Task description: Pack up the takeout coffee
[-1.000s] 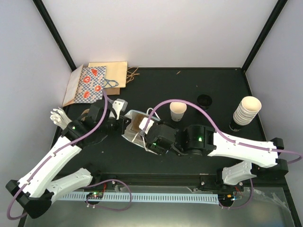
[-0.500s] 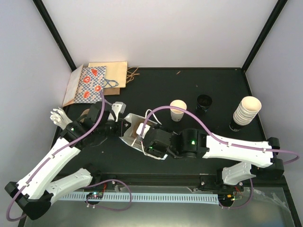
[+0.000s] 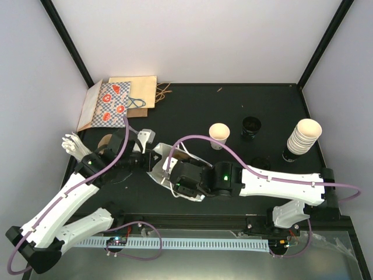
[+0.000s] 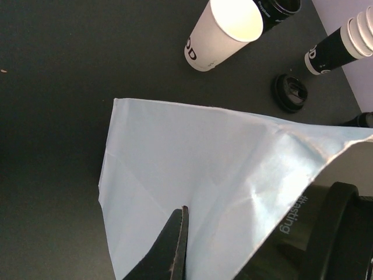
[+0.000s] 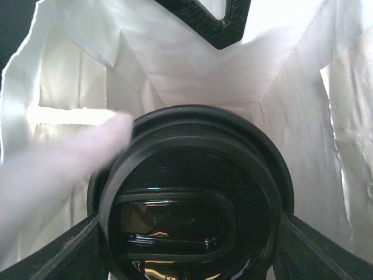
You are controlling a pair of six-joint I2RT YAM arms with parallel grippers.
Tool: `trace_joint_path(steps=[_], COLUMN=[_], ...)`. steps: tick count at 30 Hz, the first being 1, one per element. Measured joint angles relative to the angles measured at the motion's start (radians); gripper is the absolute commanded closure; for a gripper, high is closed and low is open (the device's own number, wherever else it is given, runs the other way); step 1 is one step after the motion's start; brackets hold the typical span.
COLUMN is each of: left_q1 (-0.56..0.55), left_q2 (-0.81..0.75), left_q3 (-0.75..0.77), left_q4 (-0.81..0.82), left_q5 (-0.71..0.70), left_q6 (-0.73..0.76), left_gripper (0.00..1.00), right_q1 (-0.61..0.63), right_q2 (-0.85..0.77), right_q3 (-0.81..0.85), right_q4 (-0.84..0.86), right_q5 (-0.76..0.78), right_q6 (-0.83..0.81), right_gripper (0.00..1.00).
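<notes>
A takeout coffee cup with a black lid (image 5: pixel 189 198) sits inside the light blue paper bag (image 5: pixel 291 87), and my right gripper (image 5: pixel 191 248) holds it, one finger on each side of the lid. From above, the bag (image 3: pixel 157 172) lies tilted on the black table with the right wrist (image 3: pixel 189 179) pushed into its mouth. My left gripper (image 4: pixel 182 233) is shut on the bag's wall (image 4: pixel 192 163), at the bag's left edge (image 3: pixel 148 158) in the top view. An open, lidless cup (image 3: pixel 219 135) stands behind the bag.
A black cup (image 3: pixel 252 125) and a stack of cups (image 3: pixel 303 137) stand at the right rear, with a loose black lid (image 3: pixel 260 163) near the right arm. Flat paper bags (image 3: pixel 116 102) lie in the back left corner. A white object (image 3: pixel 73 144) lies by the left wall.
The right arm has moved down and pushed the cup deeper into the bag. The bag and the left gripper holding it have shifted a little toward the front.
</notes>
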Motion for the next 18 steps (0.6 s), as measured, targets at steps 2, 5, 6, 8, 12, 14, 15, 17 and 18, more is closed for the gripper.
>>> trace_joint_path(steps=[2,5,6,8,12,14,15,17,18], left_q1=[-0.002,-0.003,-0.003,-0.003,-0.003,-0.003,-0.003,-0.003,-0.003], left_q2=[-0.002,-0.01,-0.014,-0.021,-0.042,-0.051,-0.054,-0.056,-0.059], left_q3=[0.0,-0.004,-0.006,-0.008,-0.024,-0.031,-0.033,-0.034,-0.036], left_q4=[0.0,0.0,0.0,0.0,0.002,0.003,0.002,0.003,0.003], left_q5=[0.001,0.003,0.003,0.006,0.008,0.01,0.01,0.011,0.011], left_q6=[0.0,0.0,0.0,0.0,0.001,0.0,0.001,0.001,0.001], left_gripper=[0.98,0.99,0.98,0.98,0.99,0.98,0.99,0.98,0.98], right_q1=[-0.005,-0.007,-0.009,-0.01,-0.011,-0.014,-0.016,-0.022,-0.024], right_q2=[0.0,0.002,0.003,0.005,0.01,0.017,0.022,0.034,0.042], right_q3=[-0.006,-0.01,-0.01,-0.01,-0.018,-0.02,-0.02,-0.02,-0.02], right_q4=[0.009,0.016,0.018,0.025,0.039,0.039,0.04,0.043,0.045], right_q5=[0.0,0.0,0.0,0.001,0.003,0.005,0.006,0.008,0.008], right_q6=[-0.001,-0.001,-0.001,-0.001,-0.001,-0.001,-0.001,-0.001,-0.001], right_gripper=[0.52,0.53,0.53,0.53,0.54,0.54,0.54,0.54,0.54])
